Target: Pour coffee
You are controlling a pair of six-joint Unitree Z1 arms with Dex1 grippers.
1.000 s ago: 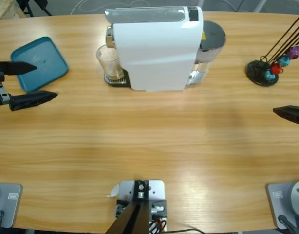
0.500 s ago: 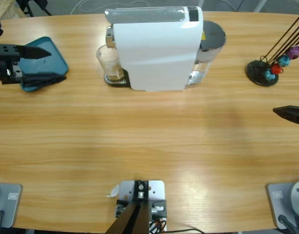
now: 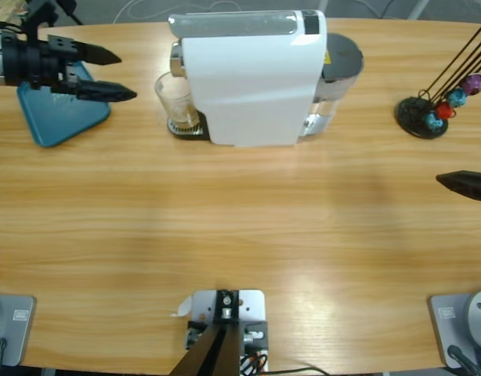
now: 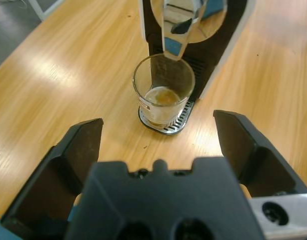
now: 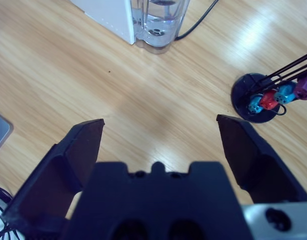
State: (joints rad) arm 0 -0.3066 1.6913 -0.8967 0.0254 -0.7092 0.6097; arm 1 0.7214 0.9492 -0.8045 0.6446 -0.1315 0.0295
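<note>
On the long wooden worktop [image 3: 240, 227] we see the coffee [image 4: 161, 96] lying shallow in the glass [image 3: 176, 100] under the machine's spout [image 4: 177, 27], our left hand [image 3: 115, 74] spread wide short of it, right hand [image 5: 160, 131] likewise apart, so grasping and pouring remain.

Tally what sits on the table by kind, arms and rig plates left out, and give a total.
Coffee machine: 1
Clear glass holding coffee: 1
Teal tray: 1
Capsule stand: 1
Coloured capsules on the stand, first at: 4 (2 blue, 1 red, 1 purple)
Total: 8
</note>
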